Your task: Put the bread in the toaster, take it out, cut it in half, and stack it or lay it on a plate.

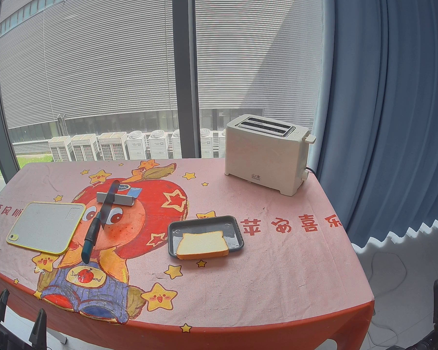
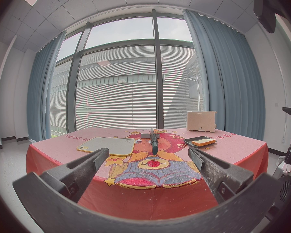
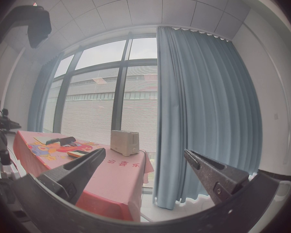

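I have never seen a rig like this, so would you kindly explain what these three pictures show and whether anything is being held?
This is a two-armed robot. One picture looks down from its head; the other two look out from each wrist. On the pink cartoon tablecloth are a white two-slot toaster, a dark rectangular tray with a slice of bread, a blue-handled knife resting its blade on a grey block, and a pale cutting board with a yellow-green rim. The left gripper and right gripper are open and hold nothing.

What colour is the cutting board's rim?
Yellow-green, edging the pale grey cutting board; clearest in the head view.
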Robot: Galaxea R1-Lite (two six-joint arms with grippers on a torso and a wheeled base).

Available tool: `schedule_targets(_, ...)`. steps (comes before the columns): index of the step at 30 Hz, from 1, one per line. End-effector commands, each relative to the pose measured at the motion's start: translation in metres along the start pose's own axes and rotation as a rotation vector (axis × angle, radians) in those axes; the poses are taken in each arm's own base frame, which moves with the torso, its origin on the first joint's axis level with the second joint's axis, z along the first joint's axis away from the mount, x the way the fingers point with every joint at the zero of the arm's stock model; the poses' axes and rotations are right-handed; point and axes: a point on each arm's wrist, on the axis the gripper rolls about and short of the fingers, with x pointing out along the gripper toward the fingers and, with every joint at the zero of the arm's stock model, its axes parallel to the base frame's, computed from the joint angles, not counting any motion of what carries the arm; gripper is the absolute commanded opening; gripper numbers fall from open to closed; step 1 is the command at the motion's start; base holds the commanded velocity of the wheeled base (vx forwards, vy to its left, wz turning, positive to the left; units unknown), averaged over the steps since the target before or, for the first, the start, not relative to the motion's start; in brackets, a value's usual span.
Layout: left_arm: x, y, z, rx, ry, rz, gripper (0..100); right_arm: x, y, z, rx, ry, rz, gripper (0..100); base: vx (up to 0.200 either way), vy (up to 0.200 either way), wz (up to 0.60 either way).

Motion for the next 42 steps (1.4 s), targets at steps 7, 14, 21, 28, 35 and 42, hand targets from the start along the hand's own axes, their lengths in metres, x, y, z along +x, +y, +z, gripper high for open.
schedule_targets(7,0.0,0.0,-0.005,0.001,0.0,0.0,100,-0.001,0.001,0.012,0.109,0.045,0.067,100,0.0,0.0,0.0)
schedule_targets(14,0.0,0.0,-0.005,0.0,0.001,0.0,100,0.003,0.002,0.011,0.139,0.109,0.122,100,0.0,0.0,0.0)
schedule_targets(21,0.0,0.0,-0.005,0.0,0.0,0.0,100,0.006,0.004,0.01,0.155,0.145,0.219,100,0.0,0.0,0.0)
schedule_targets(28,0.0,0.0,-0.005,0.0,0.0,0.0,100,0.012,0.006,0.013,0.17,0.188,0.355,100,0.0,0.0,0.0)
schedule_targets(35,0.0,0.0,-0.005,0.0,0.001,0.0,100,0.018,0.008,0.016,0.185,0.23,0.438,100,0.0,0.0,0.0)
schedule_targets(42,0.0,0.0,-0.005,0.0,0.0,0.0,100,0.021,0.009,0.015,0.206,0.271,0.523,100,0.0,0.0,0.0)
